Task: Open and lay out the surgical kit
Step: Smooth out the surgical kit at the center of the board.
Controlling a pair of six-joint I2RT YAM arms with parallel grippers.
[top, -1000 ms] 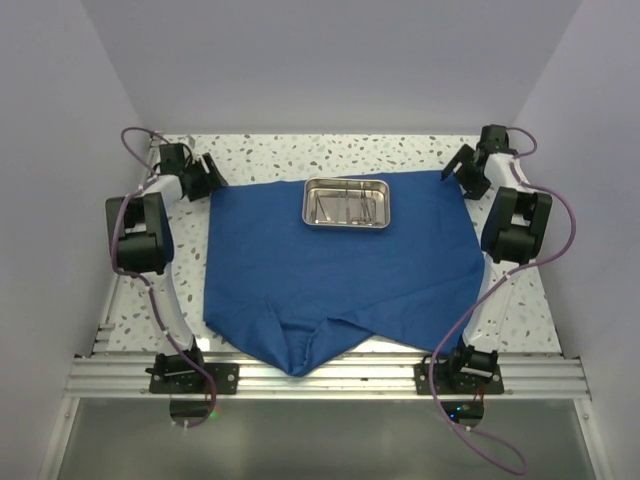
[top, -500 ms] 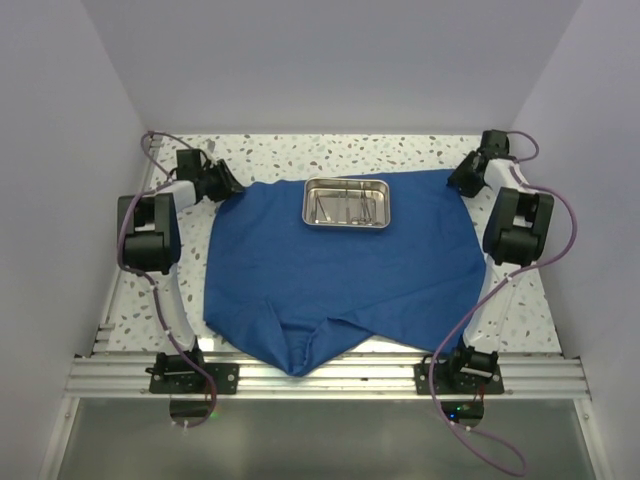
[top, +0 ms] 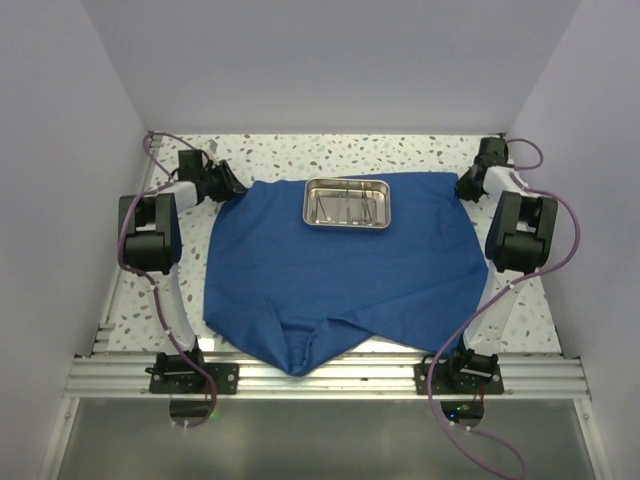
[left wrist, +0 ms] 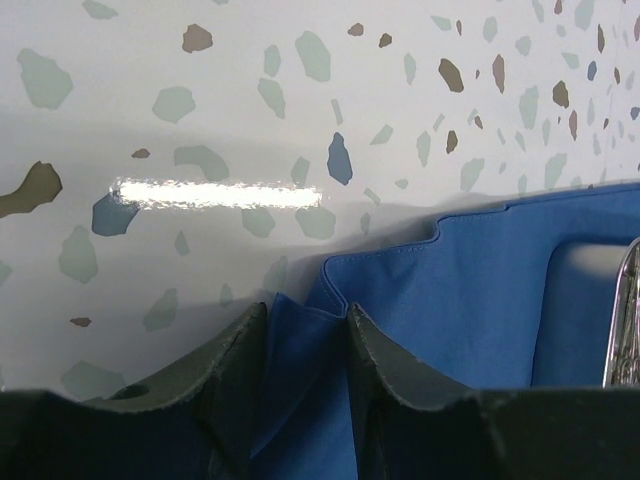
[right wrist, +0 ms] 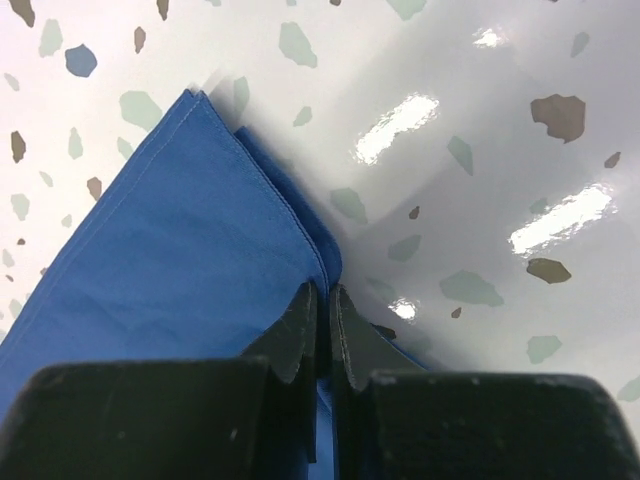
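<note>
**Change noted:** the left gripper (top: 226, 185) has been brought inward from the bare table (top: 290, 150) onto the far-left corner of the cloth wrap (top: 330, 280), and that corner has been drawn in and rumpled. The right gripper (top: 467, 185) has stayed at the wrap's far-right corner and closed on it.

**Cloth wrap:** royal blue, opened to a large sheet and spread over most of the table. The near corner is seen doubled over at the near edge, lapping onto the aluminium rail (top: 330, 375).

**Steel tray** (top: 347, 203): set upright on the wrap near its far edge, between the two grippers. Thin steel instruments (top: 345, 208) are contained in it; tweezers and scissors cannot be told apart.

**Left gripper:** closing on a bunched fold of the corner, with fabric filling the gap between the fingers.

**Right gripper:** fingers pressed almost together on the side hem a little way from the corner's tip; only the very edge is held.

**Hazards, as judged:**
- The thin hold on the right could be lost under tension, letting that corner fall slack.
- If the corners are pulled unevenly, the sheet could be skewed and the tray dragged with it.
- If the far edge is lifted or jerked, the tray could be tilted and the instruments spilled.
- The doubled near corner would not be flattened by pulls at the far corners alone.
</note>
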